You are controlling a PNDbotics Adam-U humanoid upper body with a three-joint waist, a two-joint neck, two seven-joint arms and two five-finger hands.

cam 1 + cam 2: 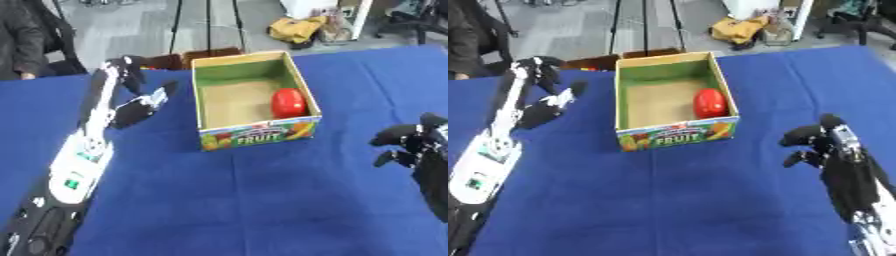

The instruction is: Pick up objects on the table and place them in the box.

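Blue cloth covers the worktop (262, 200) edge to edge. No loose objects visible on it in either view.

Box (254, 131): open cardboard, green inner walls, fruit print on the near wall, standing toward the far edge, about midway between left and right.

Left arm reaches in along the left edge; left hand (140, 107) sits just beside the box's left wall, apart from it, fingers relaxed and spread, holding nothing.

Right hand (820, 145) hovers near the right edge, well apart from the box, fingers loosely bent, empty.

Red object (288, 102): rounded, glossy, already lying on the box floor against the right wall.

Judgement: placement looks done for the only item seen. To finish well, draw the left hand back and away without brushing the box wall, then scan the worktop for anything outside these views.
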